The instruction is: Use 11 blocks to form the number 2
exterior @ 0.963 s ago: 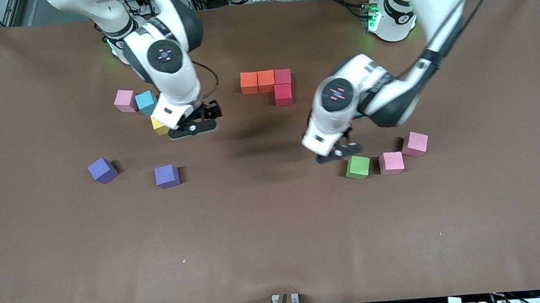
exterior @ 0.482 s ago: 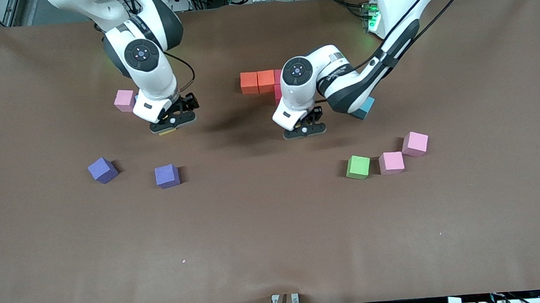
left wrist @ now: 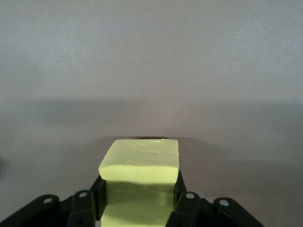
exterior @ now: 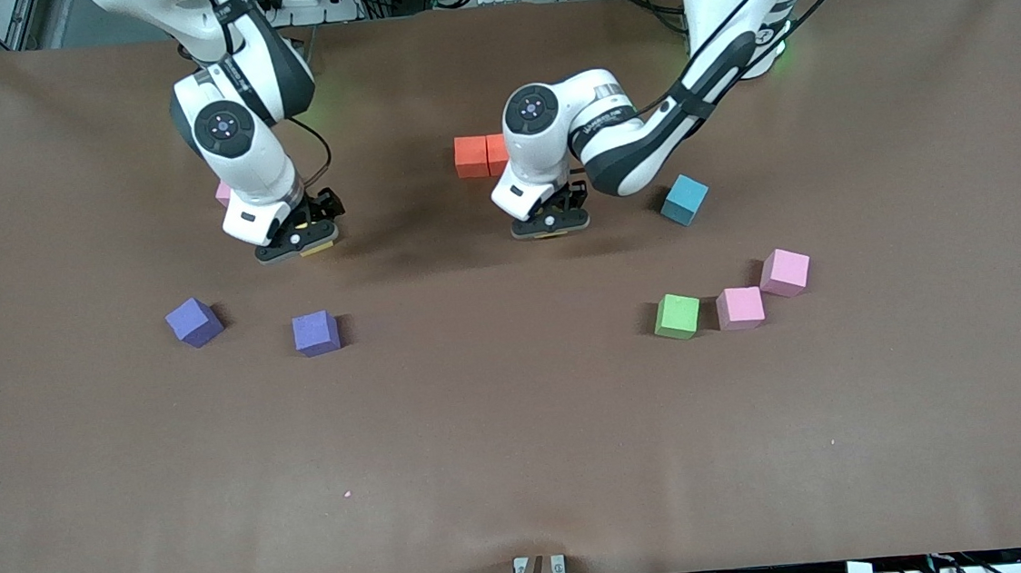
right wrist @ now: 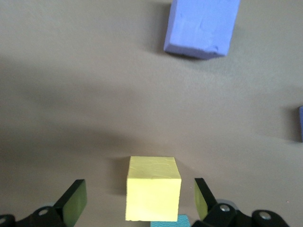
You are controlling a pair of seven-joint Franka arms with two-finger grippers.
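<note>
My left gripper is shut on a yellow block, low over the table beside two orange blocks. Those lie side by side as the number 2's top row, and the left arm covers what adjoins them. My right gripper is open, its fingers either side of a second yellow block on the table, not touching it. Two purple blocks lie nearer the camera. A green block and two pink blocks sit toward the left arm's end.
A light-blue cube lies beside the left arm. Another light-blue cube touches the yellow block under my right gripper. A third pink block peeks out by the right arm.
My left gripper has carried its yellow block from beside the green block to beside the orange blocks, uncovering a light-blue cube. My right gripper has shifted toward its arm's end of the table.
</note>
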